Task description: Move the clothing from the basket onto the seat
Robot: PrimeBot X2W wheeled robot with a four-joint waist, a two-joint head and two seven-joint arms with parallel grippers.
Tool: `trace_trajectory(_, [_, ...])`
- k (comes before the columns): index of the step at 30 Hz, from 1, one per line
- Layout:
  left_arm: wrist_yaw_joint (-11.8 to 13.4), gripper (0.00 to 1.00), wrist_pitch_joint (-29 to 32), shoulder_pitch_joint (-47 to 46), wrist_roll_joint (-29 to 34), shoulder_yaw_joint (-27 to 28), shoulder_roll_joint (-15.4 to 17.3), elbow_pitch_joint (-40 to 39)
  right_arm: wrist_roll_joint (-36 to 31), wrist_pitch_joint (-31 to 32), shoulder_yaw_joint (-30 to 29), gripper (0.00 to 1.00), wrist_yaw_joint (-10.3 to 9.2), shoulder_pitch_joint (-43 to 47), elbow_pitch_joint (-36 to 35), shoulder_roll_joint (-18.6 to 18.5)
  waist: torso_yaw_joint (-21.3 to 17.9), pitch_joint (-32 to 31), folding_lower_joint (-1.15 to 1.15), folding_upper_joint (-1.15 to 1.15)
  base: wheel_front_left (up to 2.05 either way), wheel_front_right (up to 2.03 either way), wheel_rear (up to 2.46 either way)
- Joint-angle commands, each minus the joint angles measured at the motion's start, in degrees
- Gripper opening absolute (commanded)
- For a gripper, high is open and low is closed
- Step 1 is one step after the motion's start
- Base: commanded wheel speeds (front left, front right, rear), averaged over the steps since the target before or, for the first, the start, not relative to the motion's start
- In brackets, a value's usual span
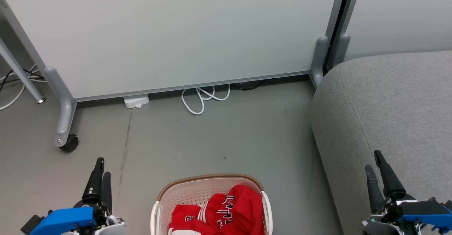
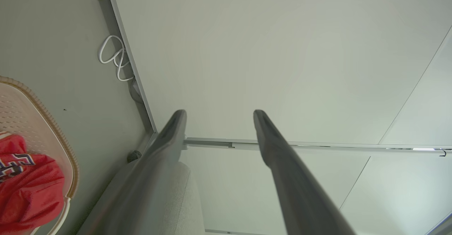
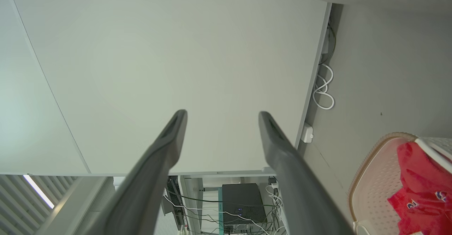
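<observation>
Grey floor [image 1: 226, 139], cable [image 1: 203, 97], partition [image 1: 176, 34] beyond basket [image 1: 212, 176]

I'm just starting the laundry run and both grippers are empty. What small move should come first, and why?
Probably swing the right gripper left over the basket, opening it. The clothing lies there untouched, that gripper holds nothing, and the seat is on its side.

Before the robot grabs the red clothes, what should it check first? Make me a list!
1. Clothing in the basket: ok, red pieces piled inside.
2. Seat close by: ok, on the robot's right of the basket.
3. Left hand empty: ok, fingers apart.
4. Right hand empty: ok, fingers apart.
5. Hands opened for grabbing: ok.
6. Floor around basket's near side: cannot tell, out of picture.
</observation>
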Motion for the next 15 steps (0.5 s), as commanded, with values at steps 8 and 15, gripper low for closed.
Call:
trace_trajectory(8, [-0.01, 1.0, -2.75, -1.79, 5.99, -1.24, 0.42, -2.41, -5.45, -2.77, 0.56, 1.0, 0.09, -0.75, -2.14, -0.24, 0.15, 0.11, 0.0, 0.0, 0.0, 0.0, 0.0])
trace_trajectory(15, [0.46, 1.0, -4.32, -2.07, 12.41, -2.27, 0.46, -3.56, -11.05, -4.35, 1.07, 1.0, 0.1, -0.61, -3.35, -0.26, 0.26, 0.21, 0.0, 0.0, 0.0, 0.0, 0.0])
